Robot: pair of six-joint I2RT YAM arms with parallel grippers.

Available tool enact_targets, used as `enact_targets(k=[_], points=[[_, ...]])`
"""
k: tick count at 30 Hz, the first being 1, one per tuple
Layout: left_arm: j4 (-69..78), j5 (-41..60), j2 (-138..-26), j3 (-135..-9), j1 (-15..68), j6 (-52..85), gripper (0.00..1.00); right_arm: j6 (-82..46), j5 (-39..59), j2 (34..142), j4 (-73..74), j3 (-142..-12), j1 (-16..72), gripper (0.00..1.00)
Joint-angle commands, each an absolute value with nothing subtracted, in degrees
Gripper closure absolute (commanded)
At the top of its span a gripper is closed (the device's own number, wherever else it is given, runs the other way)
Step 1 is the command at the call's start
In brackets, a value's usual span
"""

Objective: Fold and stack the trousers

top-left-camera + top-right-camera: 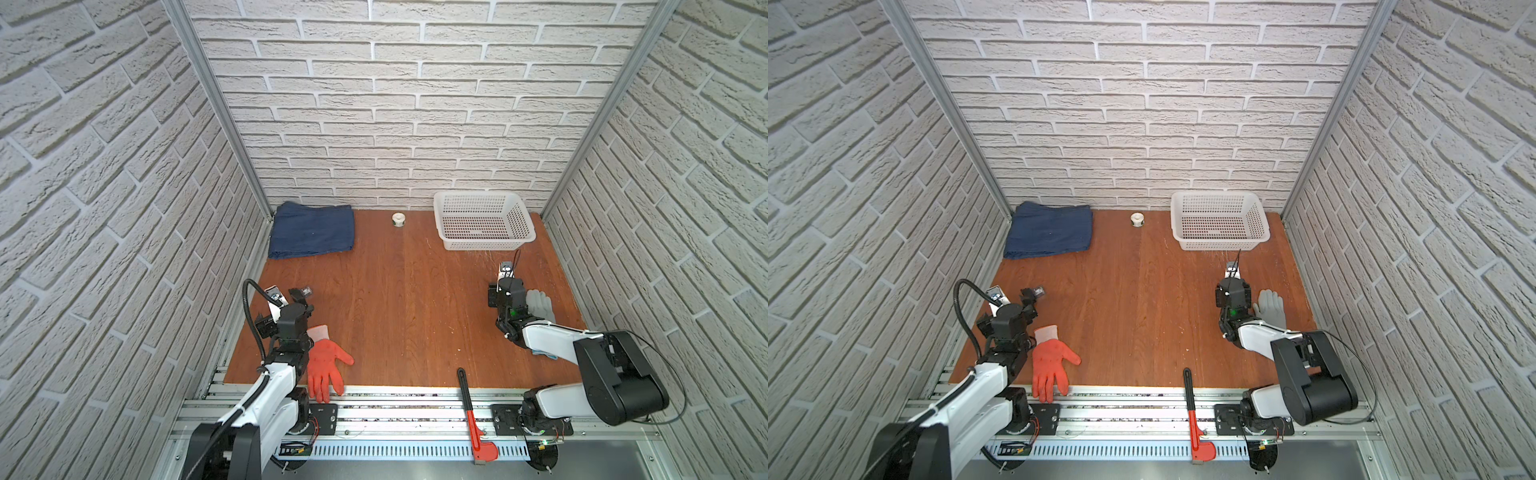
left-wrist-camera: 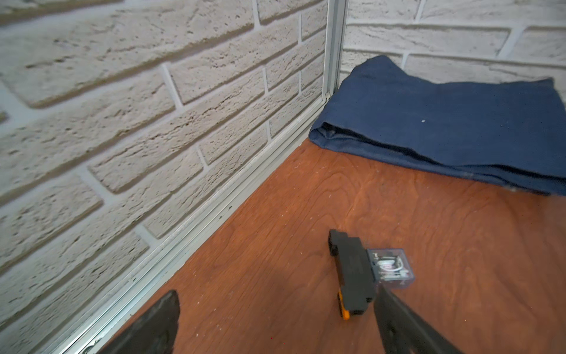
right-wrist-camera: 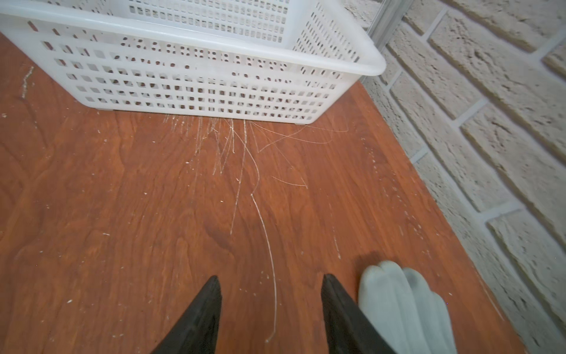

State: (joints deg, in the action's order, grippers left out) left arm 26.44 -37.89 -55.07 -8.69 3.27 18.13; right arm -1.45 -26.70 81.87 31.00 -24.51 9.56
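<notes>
Apparently we are finished: the trousers (image 1: 311, 230) lie folded in the corner, left gripper (image 2: 275, 291) wide, right gripper (image 3: 271, 277) half-spread, both empty.

Trousers (image 1: 311, 230) in far-left corner, basket (image 1: 478, 245) far right, small roll (image 1: 399, 219) between them at the far wall; wrench (image 1: 471, 411) overhangs near edge of counter (image 1: 407, 311).

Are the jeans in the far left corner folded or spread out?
Folded. The trousers lie as a compact rectangle, and the left wrist view shows layers stacked at a rounded fold edge.
</notes>
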Motion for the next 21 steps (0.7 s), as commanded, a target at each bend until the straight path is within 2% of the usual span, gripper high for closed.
enact_targets(k=[1,4,6,9,11,12,15,16,17,18,21], points=[[40.6,-35.9,-60.3,-9.1,2.0,13.2,0.02,-1.1,-21.5,81.7,38.2,-24.8,8.5,0.47],[47.8,-32.7,-66.9,-10.3,1.5,10.0,0.02,-0.8,-15.6,81.7,43.5,-21.5,6.8,0.48],[49.8,-30.1,-70.3,-11.9,1.3,8.2,0.02,-0.3,-15.6,85.5,52.5,-19.1,6.5,0.48],[51.7,-27.4,-74.5,-14.0,1.2,6.9,0.02,-1.1,-14.8,83.4,45.9,-20.7,6.2,0.47],[51.6,-25.7,-75.9,-15.1,1.1,6.5,0.02,-1.1,-14.2,84.0,46.9,-20.7,5.8,0.45],[51.2,-25.2,-76.3,-15.6,1.1,6.4,0.02,-1.3,-14.1,83.6,45.9,-20.8,5.7,0.30],[53.7,-23.2,-78.4,-15.5,0.6,7.1,0.02,-1.3,-13.9,83.6,45.9,-20.8,5.6,0.16],[57.8,-22.4,-80.7,-14.6,0.2,7.5,0.02,-1.3,-14.0,83.8,46.4,-20.7,5.6,0.05],[61.6,-22.3,-83.4,-13.9,0.2,7.3,0.02,-1.3,-13.9,83.7,46.2,-20.7,5.6,0.00],[66.8,-22.0,-86.1,-13.6,0.1,6.7,0.02,-1.4,-13.9,83.7,46.2,-20.7,5.6,0.00],[61.6,-20.3,-85.9,-15.7,0.9,5.5,0.03,-1.4,-14.0,83.7,46.3,-20.7,5.6,0.00]])
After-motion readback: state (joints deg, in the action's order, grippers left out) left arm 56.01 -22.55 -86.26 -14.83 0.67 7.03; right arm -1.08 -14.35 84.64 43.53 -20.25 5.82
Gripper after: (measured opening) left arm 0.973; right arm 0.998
